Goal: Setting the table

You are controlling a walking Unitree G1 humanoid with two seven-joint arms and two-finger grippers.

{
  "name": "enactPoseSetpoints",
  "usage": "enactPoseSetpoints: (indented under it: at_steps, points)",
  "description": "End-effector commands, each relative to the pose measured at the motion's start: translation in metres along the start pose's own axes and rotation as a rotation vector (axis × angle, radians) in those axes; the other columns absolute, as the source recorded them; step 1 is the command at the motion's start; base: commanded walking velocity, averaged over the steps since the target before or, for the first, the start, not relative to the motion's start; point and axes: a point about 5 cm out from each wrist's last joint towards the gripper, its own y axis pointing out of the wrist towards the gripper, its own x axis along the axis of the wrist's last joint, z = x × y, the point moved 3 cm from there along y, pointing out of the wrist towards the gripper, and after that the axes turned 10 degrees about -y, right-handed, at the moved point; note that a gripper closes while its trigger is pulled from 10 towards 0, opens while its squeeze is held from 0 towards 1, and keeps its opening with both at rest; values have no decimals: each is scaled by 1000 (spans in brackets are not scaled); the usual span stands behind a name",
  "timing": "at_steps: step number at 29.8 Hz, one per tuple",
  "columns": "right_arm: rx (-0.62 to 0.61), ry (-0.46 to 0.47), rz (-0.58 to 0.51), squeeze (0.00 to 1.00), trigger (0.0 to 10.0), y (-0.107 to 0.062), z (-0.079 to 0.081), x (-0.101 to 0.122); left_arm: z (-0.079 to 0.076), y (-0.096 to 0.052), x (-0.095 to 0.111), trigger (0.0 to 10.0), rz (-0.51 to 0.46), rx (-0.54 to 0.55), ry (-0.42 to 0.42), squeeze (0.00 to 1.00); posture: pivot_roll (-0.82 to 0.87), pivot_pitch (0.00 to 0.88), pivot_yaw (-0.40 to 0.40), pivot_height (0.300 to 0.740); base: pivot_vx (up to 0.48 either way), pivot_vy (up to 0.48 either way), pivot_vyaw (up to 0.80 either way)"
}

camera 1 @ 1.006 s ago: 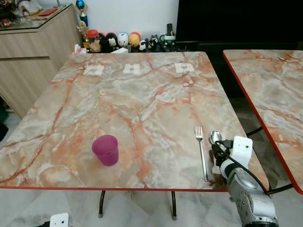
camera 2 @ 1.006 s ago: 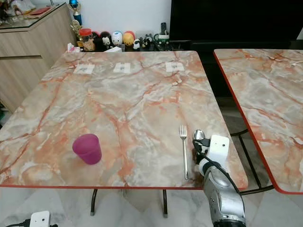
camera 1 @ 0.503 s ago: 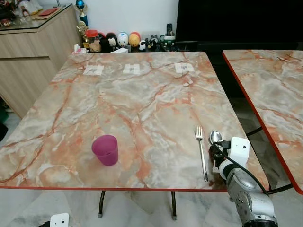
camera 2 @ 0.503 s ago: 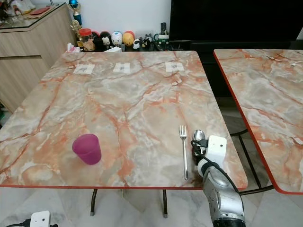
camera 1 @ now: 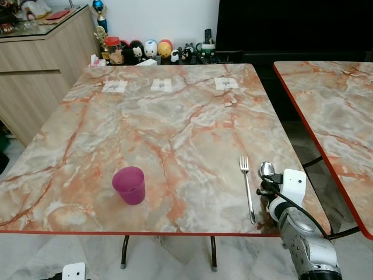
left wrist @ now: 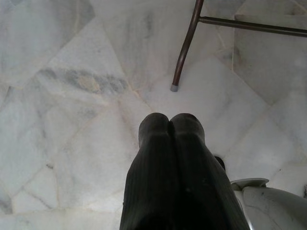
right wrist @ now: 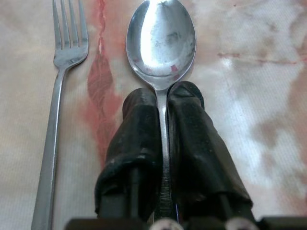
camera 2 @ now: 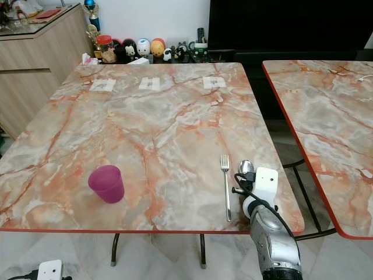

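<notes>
One spoon (right wrist: pixel 161 43) lies clamped by its handle in the right tool (right wrist: pixel 163 103), bowl pointing away, parallel just beside the fork (camera 1: pixel 248 188) on the table (camera 1: pixel 175 116).

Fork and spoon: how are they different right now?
The fork has prongs; the spoon has a round bowl. The fork lies free on the marble table, while the spoon's handle is pinched in the right gripper. The fork is on the spoon's left. Both are shiny metal, side by side, pointing the same way.
</notes>
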Motion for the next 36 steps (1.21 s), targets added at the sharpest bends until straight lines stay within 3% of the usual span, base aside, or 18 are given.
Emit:
enactPoseSetpoints:
  at_steps: [1, 10, 14, 20, 21, 22, 23, 30, 36]
  points:
    - [20, -4, 16, 0, 0, 2, 6, -3, 0, -2, -3, 10000, 5, -3, 9, 0, -7, 31, 18, 740, 0, 0, 0]
    - [6, -6, -5, 0, 0, 1, 5, 0, 0, -2, -4, 10000, 8, -3, 10, 0, -5, 32, 18, 740, 0, 0, 0]
    - [-42, 44, -118, 0, 0, -1, 0, 18, 0, -2, -5, 10000, 10, -2, 10, 0, -7, 27, 17, 740, 0, 0, 0]
    - [-109, -10, -324, 0, 0, -11, -7, 54, 0, -2, -4, 10000, 8, -2, 10, 0, -5, 27, 17, 740, 0, 0, 0]
    - [-114, -29, -356, 0, 4392, -13, -7, 60, 0, -2, -4, 10000, 9, -2, 11, 0, -9, 26, 17, 740, 0, 0, 0]
    - [-119, -42, -381, 0, 9412, -15, -7, 64, 0, -2, -4, 10000, 9, -3, 11, 0, -9, 26, 17, 740, 0, 0, 0]
    - [-130, -54, -412, 0, 10000, -18, -8, 69, 0, -2, -4, 10000, 9, -3, 11, 0, -8, 29, 17, 740, 0, 0, 0]
    - [-154, -86, -541, 0, 10000, -27, -11, 91, -1, -2, -6, 10000, 17, -3, 12, 0, -12, 30, 15, 740, 0, 0, 0]
    - [-146, -66, -542, 0, 10000, -26, -8, 91, -3, -2, -7, 10000, 21, -7, 26, 0, -11, 35, 11, 740, 0, -45, 0]
